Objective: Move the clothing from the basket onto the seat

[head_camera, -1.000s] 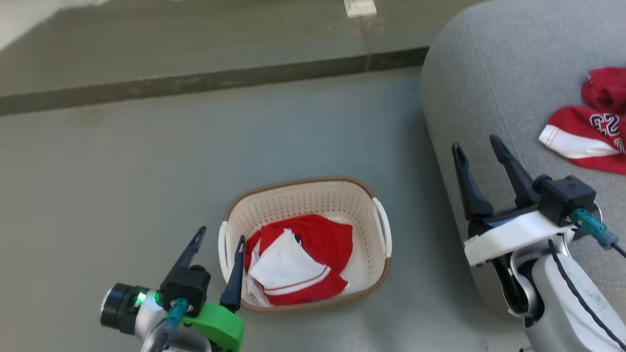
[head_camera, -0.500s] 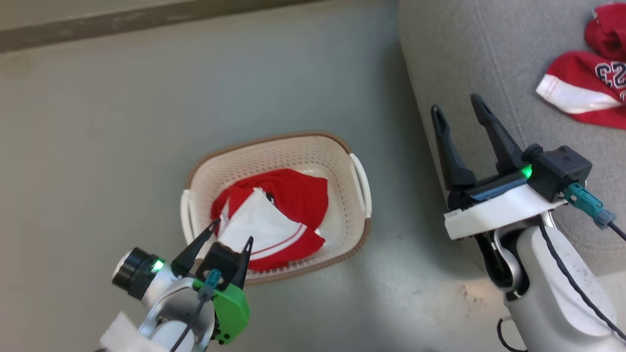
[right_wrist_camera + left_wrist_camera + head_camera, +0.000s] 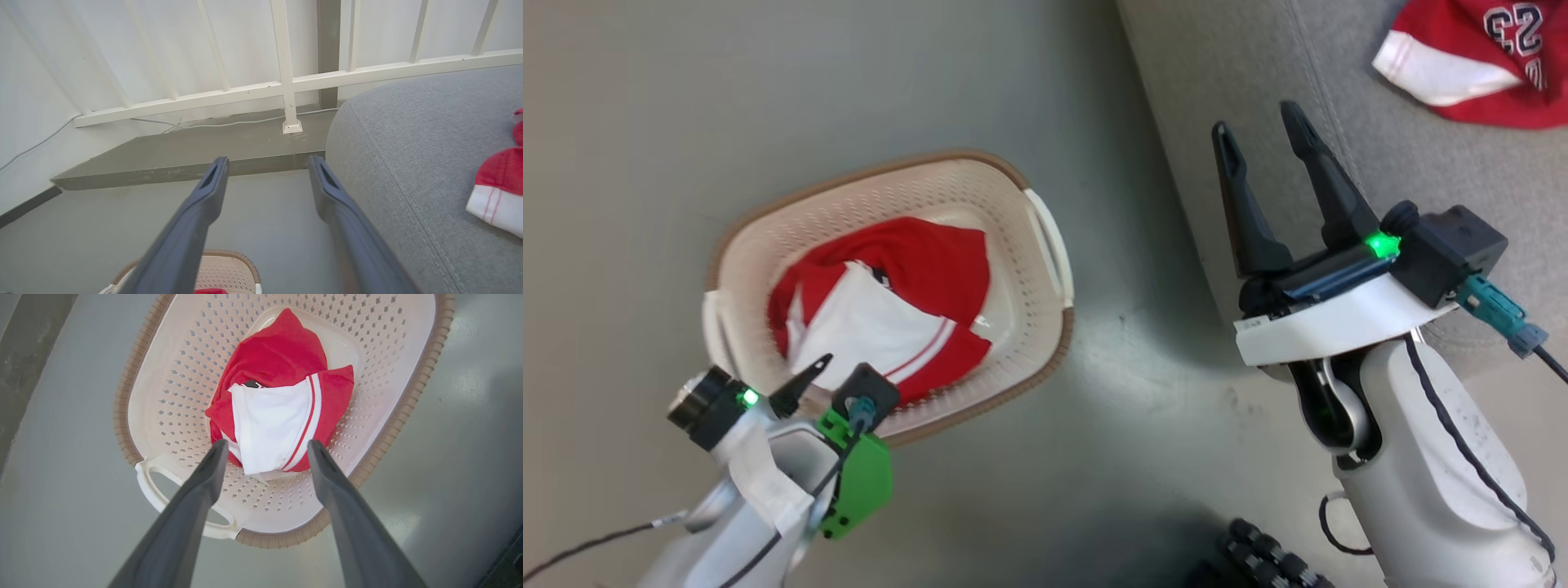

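A red and white garment [image 3: 278,416] is lying crumpled in the basket [image 3: 184,375], resting on its base and against the perforated walls on the left gripper's side, with the big white panel facing up and a red striped hem running along one side. The basket is sitting on the floor [image 3: 645,122] just beside the seat [image 3: 1462,163], where a second garment [image 3: 1462,57], red with a white band and dark lettering, is lying well in from the rounded edge. The left gripper [image 3: 266,443] is hanging over the basket near its handle-side edge with its jaws spread wide and nothing between them; its tips are framing the near edge of the white panel, though whether they are touching cloth cannot be told. The right gripper [image 3: 1256,117] is hovering by the seat's rounded edge, jaws wide and empty. The garment is looking light, limp and fairly slick, so it is likely to sag and unfold into a long drape when lifted. A pinch on the thick bunched fold where white meets red is likely to be holding better than one on a single thin hem, which could be slipping free.
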### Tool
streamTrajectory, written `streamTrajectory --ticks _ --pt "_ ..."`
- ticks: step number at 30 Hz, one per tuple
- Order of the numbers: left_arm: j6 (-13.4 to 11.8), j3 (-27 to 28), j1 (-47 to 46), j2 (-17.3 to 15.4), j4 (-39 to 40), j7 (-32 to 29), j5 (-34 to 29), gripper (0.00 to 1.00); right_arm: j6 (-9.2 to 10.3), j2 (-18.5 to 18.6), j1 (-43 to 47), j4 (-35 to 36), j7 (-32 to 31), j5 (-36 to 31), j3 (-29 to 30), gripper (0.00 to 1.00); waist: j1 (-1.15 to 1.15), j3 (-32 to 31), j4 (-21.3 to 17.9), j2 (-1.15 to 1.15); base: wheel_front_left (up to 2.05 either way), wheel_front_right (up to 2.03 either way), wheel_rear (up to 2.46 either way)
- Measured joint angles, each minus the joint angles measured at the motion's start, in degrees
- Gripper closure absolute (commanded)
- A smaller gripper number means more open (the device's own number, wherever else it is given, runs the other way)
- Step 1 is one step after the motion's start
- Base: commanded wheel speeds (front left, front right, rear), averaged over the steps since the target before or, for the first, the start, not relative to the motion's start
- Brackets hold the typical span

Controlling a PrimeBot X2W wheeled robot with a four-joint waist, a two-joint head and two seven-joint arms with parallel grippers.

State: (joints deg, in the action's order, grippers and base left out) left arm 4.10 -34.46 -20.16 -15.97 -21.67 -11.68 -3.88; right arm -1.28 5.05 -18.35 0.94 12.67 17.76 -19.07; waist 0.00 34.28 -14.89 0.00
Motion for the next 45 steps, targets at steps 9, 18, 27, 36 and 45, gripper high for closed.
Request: streamTrajectory --ticks 9,18,27,36,45 --pt "1.44 -0.21 -4.78 -1.66 -6.38 -3.16 -0.43 0.0 -0.66 -1.3 -2.45 -0.91 1.15 0.51 -0.48 0.0 0.0 6.31 -4.98 0.0 0.0 0.0 0.0" --pt "1.94 0.59 -8.24 -3.35 -11.31 -4.76 -0.4 0.0 -0.96 -1.63 -3.88 -2.1 1.66 1.67 -1.31 0.0 0.01 11.05 -8.37 0.0 0.0 0.0 0.0" --pt "2.54 0.52 -10.92 -5.43 -15.57 -6.91 -0.3 0.0 -1.36 -2.02 -5.1 -3.18 1.74 2.66 -2.22 0.0 0.01 13.88 -10.66 0.0 0.0 0.0 0.0" --pt "3.03 -1.96 -13.68 -6.75 -19.78 -10.49 0.07 0.0 -1.74 -2.48 -6.37 -2.91 1.75 3.52 -2.19 0.0 0.0 15.37 -12.48 0.0 0.0 0.0 0.0" --pt "3.2 -2.21 -15.57 -6.87 -21.52 -11.11 0.6 1.0 -1.72 -2.6 -6.99 -2.11 1.75 4.59 -2.09 0.0 0.0 15.81 -13.23 0.0 0.0 0.0 0.0"
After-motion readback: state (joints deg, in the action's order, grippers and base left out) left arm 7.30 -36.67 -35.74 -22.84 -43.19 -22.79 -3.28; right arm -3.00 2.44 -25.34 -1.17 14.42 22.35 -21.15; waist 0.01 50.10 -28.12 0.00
